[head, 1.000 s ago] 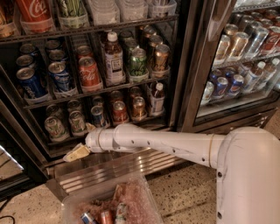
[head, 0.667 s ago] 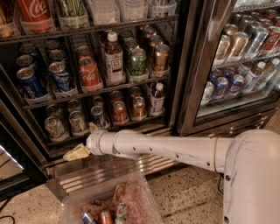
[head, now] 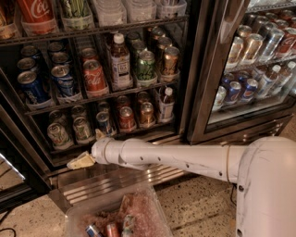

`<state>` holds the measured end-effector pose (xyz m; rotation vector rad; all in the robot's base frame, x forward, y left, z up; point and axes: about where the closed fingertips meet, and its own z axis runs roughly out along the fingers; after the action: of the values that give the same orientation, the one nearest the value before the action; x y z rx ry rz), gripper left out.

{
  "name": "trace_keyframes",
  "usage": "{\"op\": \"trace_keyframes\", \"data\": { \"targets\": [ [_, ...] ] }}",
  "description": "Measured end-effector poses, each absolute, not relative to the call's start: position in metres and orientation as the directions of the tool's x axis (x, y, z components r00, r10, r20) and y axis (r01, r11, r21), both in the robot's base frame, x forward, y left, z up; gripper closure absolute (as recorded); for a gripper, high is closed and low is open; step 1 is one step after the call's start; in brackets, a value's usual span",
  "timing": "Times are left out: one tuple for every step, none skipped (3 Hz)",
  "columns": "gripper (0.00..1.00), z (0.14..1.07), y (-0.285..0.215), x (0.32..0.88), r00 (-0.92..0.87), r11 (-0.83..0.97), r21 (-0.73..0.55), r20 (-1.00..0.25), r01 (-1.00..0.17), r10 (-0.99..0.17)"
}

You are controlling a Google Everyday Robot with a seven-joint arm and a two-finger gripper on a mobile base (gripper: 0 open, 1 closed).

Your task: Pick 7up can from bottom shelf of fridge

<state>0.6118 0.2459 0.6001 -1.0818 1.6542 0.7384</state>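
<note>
At 8 o'clock of centre: the tool (head: 82, 161), pale cream, at the tip of the white arm (head: 175, 157) reaching in from 4 o'clock. Fully open, with nothing held. Placed just below the bottom shelf (head: 138, 131) of the fridge (head: 193, 92), above the ribbed steel base panel (head: 120, 178). At 11 o'clock of the tool and apart from it: the 7up can (head: 58, 135), pale silvery-green with green and red markings, upright at the left end of the bottom shelf, with a like can (head: 82, 128) just beside at its 3 o'clock; lettering on both too small to read. Further toward 3 o'clock along the same rack: a red can (head: 126, 118), an orange can (head: 146, 113), a small capped bottle (head: 165, 104). One rack up: blue cans (head: 30, 87), a Coca-Cola can (head: 95, 76) with white script on red, a white-labelled bottle (head: 120, 62), print unreadable, a dark green can (head: 145, 65), a copper-brown can (head: 170, 60). At 11 o'clock on the top rack: a red Coca-Cola container (head: 34, 11), script cut by the upper edge. At 6 o'clock: a clear plastic bin (head: 76, 217) with a few cans inside. At 2 o'clock: a second cooler (head: 222, 127), silver and blue cans behind its glass.
</note>
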Motion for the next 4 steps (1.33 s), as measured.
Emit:
{"op": "trace_keyframes", "data": {
  "targets": [
    [0.0, 0.599, 0.247, 0.617, -0.103, 0.432, -0.045, -0.944, -0.901, -0.314],
    [0.0, 0.6, 0.254, 0.622, -0.086, 0.425, -0.059, -0.945, -0.903, -0.314],
    [0.0, 0.599, 0.262, 0.63, -0.072, 0.413, -0.065, -0.948, -0.908, -0.309],
    [0.0, 0.602, 0.265, 0.638, -0.06, 0.41, -0.073, -0.951, -0.909, -0.303]
  ]
}}
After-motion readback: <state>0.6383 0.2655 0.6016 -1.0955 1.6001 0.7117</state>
